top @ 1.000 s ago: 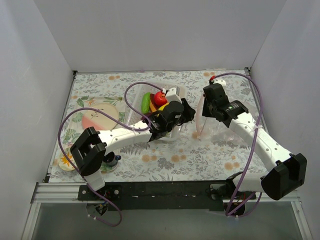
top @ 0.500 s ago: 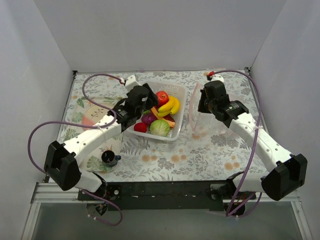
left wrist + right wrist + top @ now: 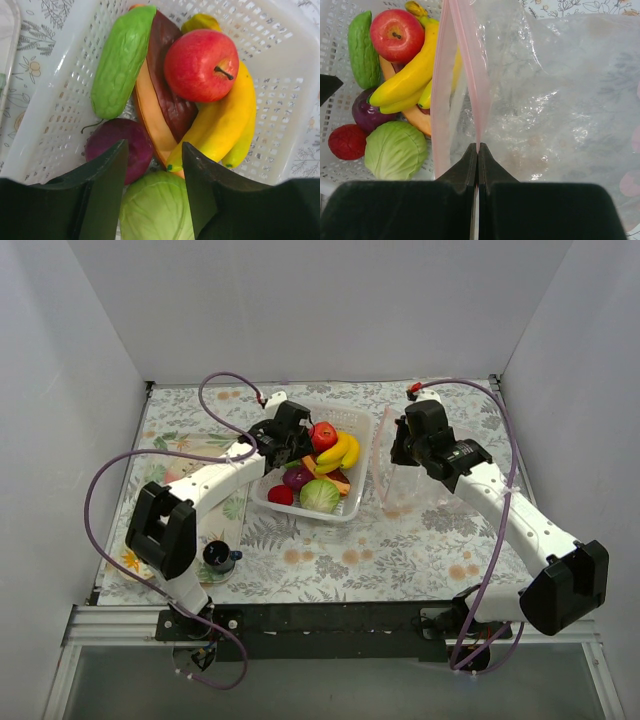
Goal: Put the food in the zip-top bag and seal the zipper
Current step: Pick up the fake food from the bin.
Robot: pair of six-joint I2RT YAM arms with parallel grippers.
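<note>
The food lies in a white slotted basket [image 3: 355, 421]: red apple [image 3: 323, 434], banana bunch [image 3: 343, 451], cabbage [image 3: 319, 496], onion [image 3: 297, 477], tomato [image 3: 281, 495]. The left wrist view shows the cucumber [image 3: 122, 60], apple [image 3: 200, 65], banana [image 3: 225, 125], carrot [image 3: 150, 117], onion [image 3: 120, 150] and cabbage [image 3: 155, 207]. My left gripper [image 3: 287, 443] [image 3: 155, 150] is open and empty, above the basket's left part. My right gripper [image 3: 399, 447] [image 3: 477, 147] is shut on one pink zipper [image 3: 470, 65] lip of the clear zip-top bag [image 3: 412, 483] [image 3: 560, 100], holding the mouth up right of the basket.
Floral plates [image 3: 195, 472] lie at the left of the table. A small black object [image 3: 217, 556] stands near the front left. White walls close in the back and both sides. Purple cables loop over both arms.
My left gripper has swung from beside the bag back to the left, over the basket. My right gripper has shifted slightly left and back with the bag's mouth.
</note>
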